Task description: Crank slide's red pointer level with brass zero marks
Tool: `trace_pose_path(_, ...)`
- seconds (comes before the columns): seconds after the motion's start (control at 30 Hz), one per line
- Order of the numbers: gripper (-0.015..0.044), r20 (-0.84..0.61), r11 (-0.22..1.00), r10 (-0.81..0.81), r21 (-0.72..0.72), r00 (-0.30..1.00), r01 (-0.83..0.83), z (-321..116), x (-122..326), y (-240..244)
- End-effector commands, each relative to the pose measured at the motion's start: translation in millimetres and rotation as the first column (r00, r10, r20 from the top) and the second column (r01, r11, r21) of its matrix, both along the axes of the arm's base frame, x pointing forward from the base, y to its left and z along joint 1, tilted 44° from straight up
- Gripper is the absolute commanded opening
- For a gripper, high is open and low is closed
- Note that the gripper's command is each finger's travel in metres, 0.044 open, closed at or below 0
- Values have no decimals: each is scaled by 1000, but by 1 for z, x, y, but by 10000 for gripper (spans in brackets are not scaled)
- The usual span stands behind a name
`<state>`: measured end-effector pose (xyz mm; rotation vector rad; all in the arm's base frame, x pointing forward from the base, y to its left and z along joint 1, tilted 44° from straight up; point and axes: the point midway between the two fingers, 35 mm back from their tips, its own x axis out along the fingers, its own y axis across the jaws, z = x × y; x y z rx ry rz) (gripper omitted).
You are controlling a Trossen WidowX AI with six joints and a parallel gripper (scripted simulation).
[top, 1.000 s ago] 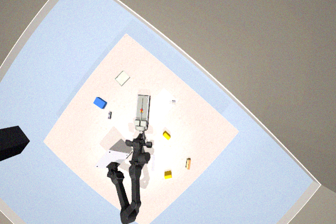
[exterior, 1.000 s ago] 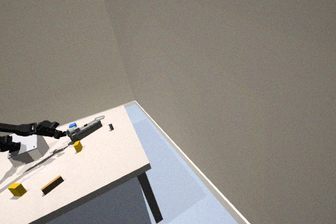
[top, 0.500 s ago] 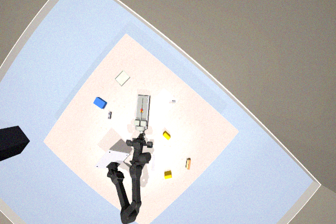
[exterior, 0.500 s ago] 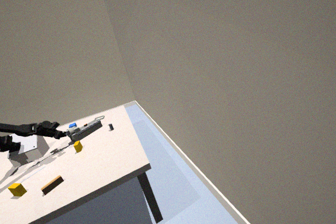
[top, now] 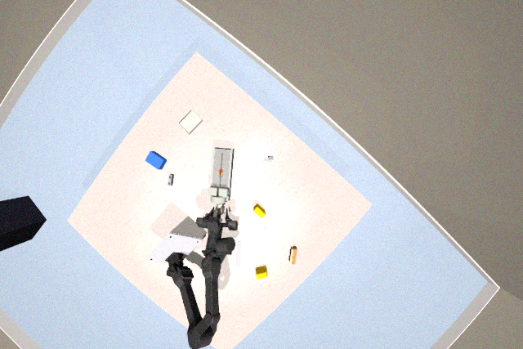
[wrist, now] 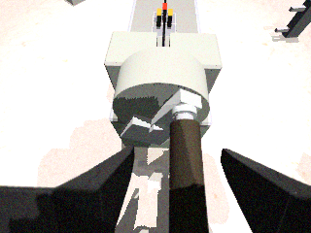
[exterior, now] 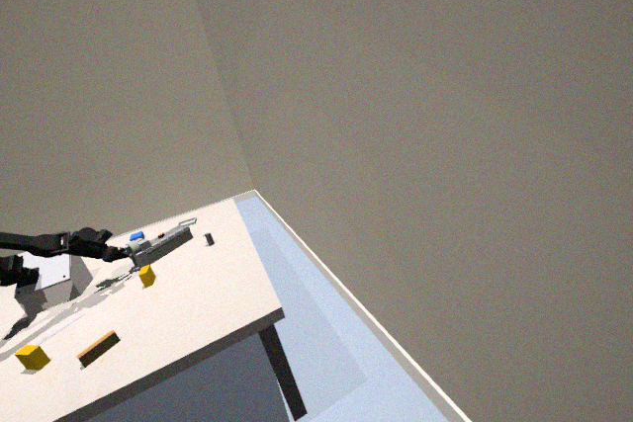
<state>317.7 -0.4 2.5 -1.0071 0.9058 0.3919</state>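
While the gripper [top: 220, 210] [exterior: 128, 252] [wrist: 177, 152] stands open, fingers spread and nothing clasped, the crank's brown handle [wrist: 186, 170] lies between them, clear of both. Ahead, beyond the drum [top: 218, 199] [exterior: 135, 245] [wrist: 161, 73], the red pointer [top: 220, 171] [exterior: 160, 234] [wrist: 164, 6] sits by the brass marks [wrist: 170, 13]; exact level unclear.

crank handle [wrist: 186, 172]: dark brown rod, between the pincer's open fingers
red pointer [top: 220, 171] [wrist: 164, 6]: beyond the pincer, between two brass marks [wrist: 159, 12]
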Motion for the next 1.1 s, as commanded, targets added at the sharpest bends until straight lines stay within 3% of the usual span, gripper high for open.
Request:
trace_pose_path(0.0,394,0,1000,-1,0,1000,1,0,0,0)
trace_pose_path(0.07,440,0,1000,-1,0,1000,1,0,0,0)
trace_pose_path(0.87,440,-13,1000,4,3,1000,-4,74,-9,76)
trace_pose_path(1.07,440,6,999,-40,-8,999,40,70,2,86)
